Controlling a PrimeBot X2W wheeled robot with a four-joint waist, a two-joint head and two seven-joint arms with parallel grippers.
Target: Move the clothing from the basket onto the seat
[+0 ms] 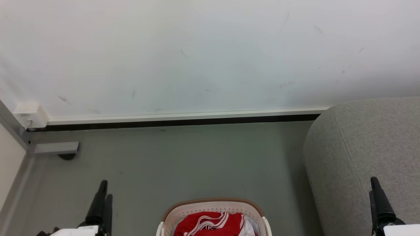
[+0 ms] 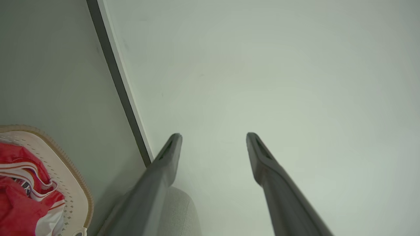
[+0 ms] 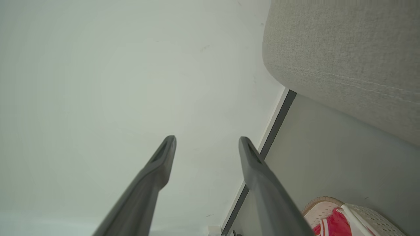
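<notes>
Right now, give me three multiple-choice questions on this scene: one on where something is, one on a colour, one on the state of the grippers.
1. The clothing lies:
A. beside the basket
B. under the basket
C. inside the basket

2. The basket's rim is:
A. brown
B. blue
C. black

3. The left gripper and right gripper are:
A. both shut
B. both open
C. one open, one shut

Answers:
1. C, as the head view shows the red fabric within the basket's perforated walls.
2. A, as a brown band runs along the top edge of the cream wall.
3. B, as each wrist view shows its two fingers well apart with nothing between them.
</notes>
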